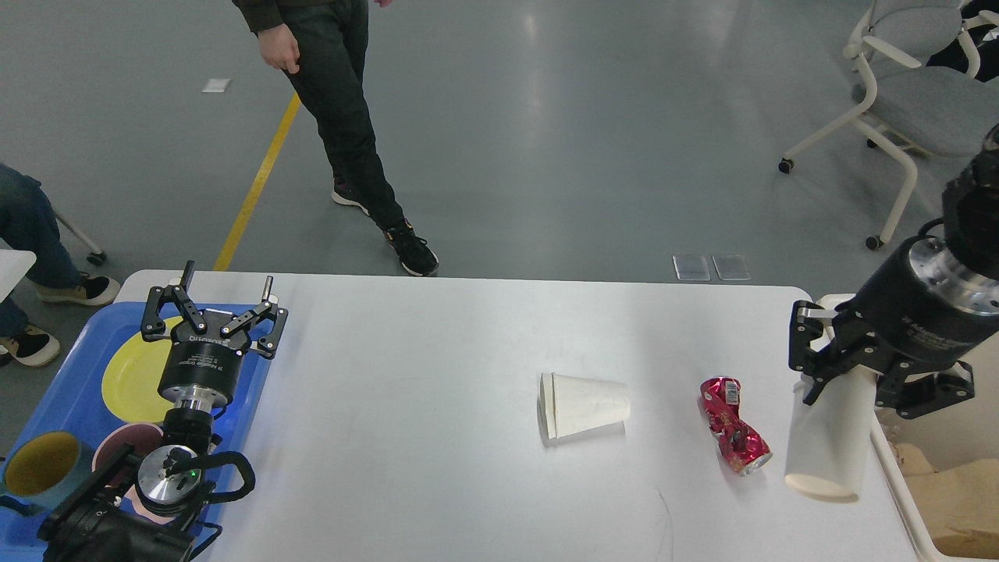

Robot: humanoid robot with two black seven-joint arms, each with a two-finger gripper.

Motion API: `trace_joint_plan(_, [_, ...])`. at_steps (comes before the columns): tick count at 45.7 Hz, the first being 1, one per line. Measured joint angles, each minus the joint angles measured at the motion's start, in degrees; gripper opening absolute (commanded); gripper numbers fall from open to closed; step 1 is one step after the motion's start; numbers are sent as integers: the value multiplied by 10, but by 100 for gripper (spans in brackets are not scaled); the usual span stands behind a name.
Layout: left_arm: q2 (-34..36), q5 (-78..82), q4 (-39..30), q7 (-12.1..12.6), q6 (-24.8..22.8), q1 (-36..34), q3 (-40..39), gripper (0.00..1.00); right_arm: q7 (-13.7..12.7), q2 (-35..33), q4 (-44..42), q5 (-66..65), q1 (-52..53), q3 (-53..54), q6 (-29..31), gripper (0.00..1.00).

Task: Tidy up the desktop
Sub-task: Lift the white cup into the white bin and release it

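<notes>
The white desktop (406, 375) fills the middle of the head view. A white paper cup (585, 406) lies on its side near the centre. A crushed red can (734, 425) lies to its right. My right gripper (855, 367) is shut on a second white paper cup (827, 437) and holds it tilted, mouth down, over the desktop's right edge. My left gripper (225, 285) is open and empty, hovering over the right part of the blue tray (55, 382).
The blue tray at the left holds a yellow plate (129, 375), a pink bowl (117, 449) and a teal mug (39, 464). A cream-white bin (897, 484) with brown paper stands at the right edge. A person (343, 117) stands beyond the desktop; a chair (913, 94) at far right.
</notes>
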Motion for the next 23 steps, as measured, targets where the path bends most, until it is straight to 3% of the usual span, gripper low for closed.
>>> trace_joint_plan(12, [0,0,0,0,0,1,0,96,-1,-36,-50,-14,-35,-94,-119,0])
trace_joint_plan(23, [0,0,0,0,0,1,0,96,-5,-131,-234,-49,-201,-90,-177,0])
